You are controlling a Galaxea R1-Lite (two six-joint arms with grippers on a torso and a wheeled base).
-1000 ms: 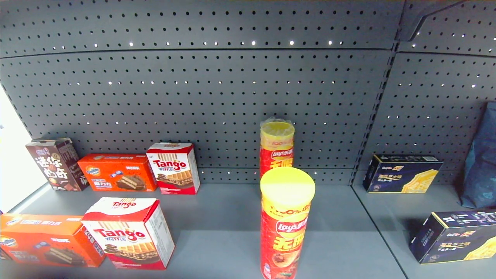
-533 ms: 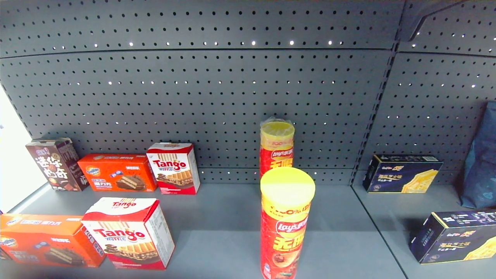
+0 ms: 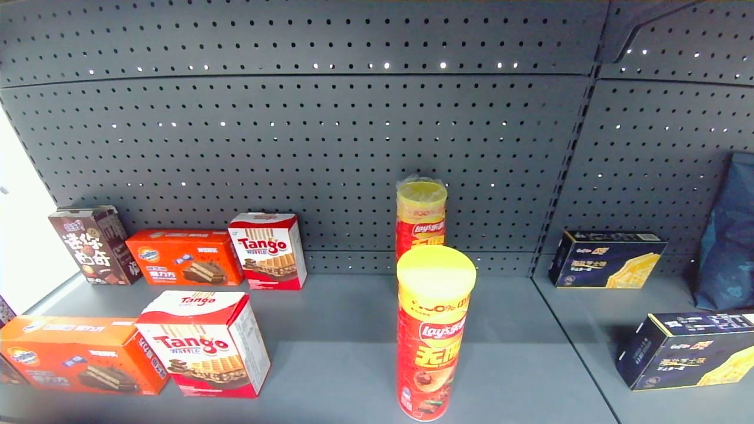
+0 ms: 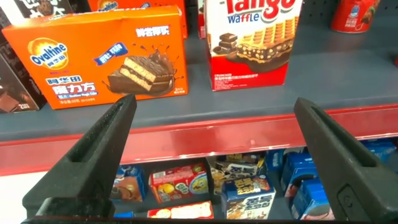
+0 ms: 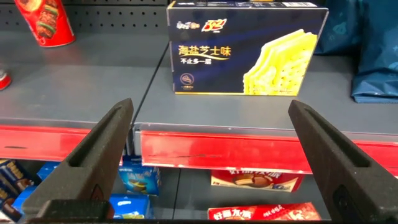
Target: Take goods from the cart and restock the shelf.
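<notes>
Two empty grippers, left gripper (image 4: 216, 107) and right gripper (image 5: 211, 109), spread wide facing the shelf (image 3: 341, 318). Chip can (image 3: 435, 330) and wafer box (image 3: 203, 344) already stand there with bare gaps beside, so restocking seems partway, more picks left.

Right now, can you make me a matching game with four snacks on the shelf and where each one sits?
Snacks:
1. front chip can
2. brown box
3. blue bag
4. front orange box

Places:
A. far right, at the back
B. front left corner
C. middle, at the front
D. back left corner

Pairs: 1-C, 2-D, 3-A, 4-B
</notes>
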